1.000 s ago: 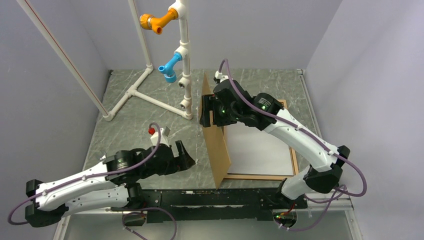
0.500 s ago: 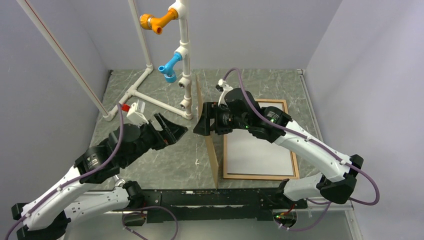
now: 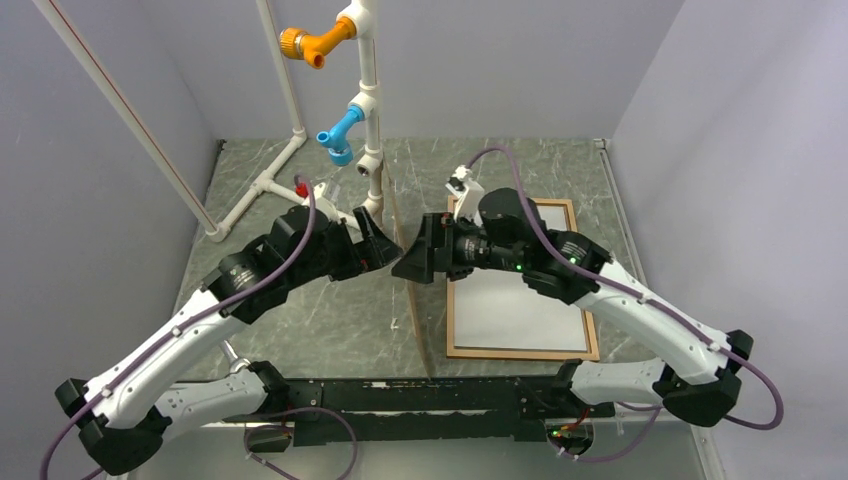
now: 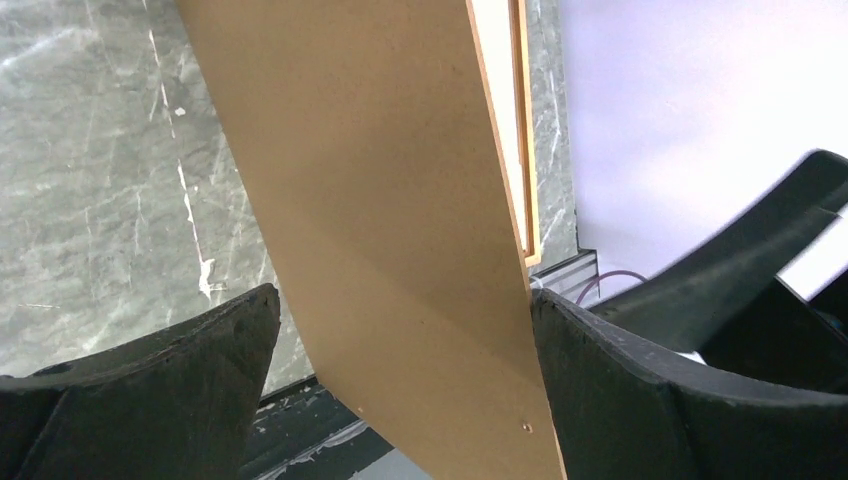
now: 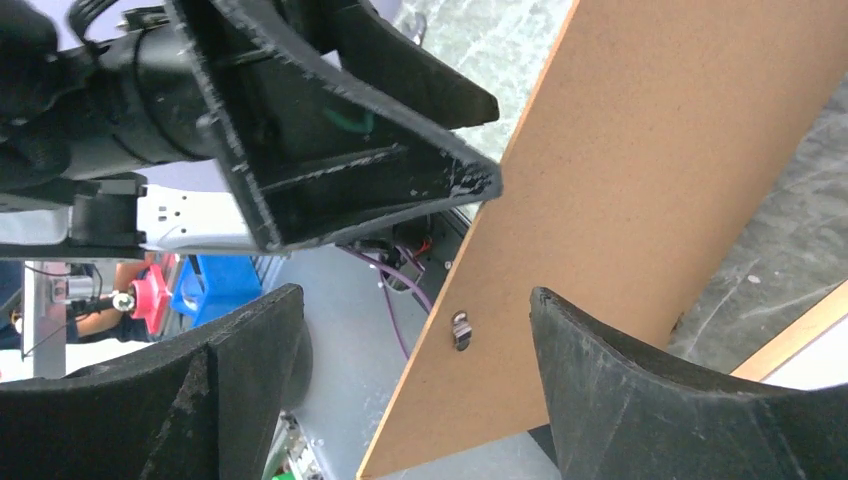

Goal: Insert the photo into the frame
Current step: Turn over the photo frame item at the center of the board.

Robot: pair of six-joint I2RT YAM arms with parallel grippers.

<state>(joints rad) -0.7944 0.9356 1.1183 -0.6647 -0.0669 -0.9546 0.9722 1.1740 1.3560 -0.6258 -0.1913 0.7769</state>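
Observation:
The frame (image 3: 591,330) lies flat on the table at the right. A white sheet (image 3: 520,305), the photo with its white back up, lies inside it. The brown hardboard backing sheet (image 3: 419,335) stands almost on edge along the frame's left side. My left gripper (image 3: 386,243) is open, and the board (image 4: 400,200) is beyond its fingertips. My right gripper (image 3: 408,262) is open on the board's other side, and the board (image 5: 620,200), with a small metal clip (image 5: 460,330), is beyond its fingertips. The frame edge (image 4: 521,130) shows behind the board.
A white PVC pipe stand (image 3: 365,120) with orange and blue fittings rises just behind the board, its base pipes (image 3: 270,185) on the table at the left. Grey walls enclose the table on both sides.
My left arm has swung up from the near left to the board's top edge. My right gripper has shifted slightly toward the near side. The board has tipped from leaning to almost upright.

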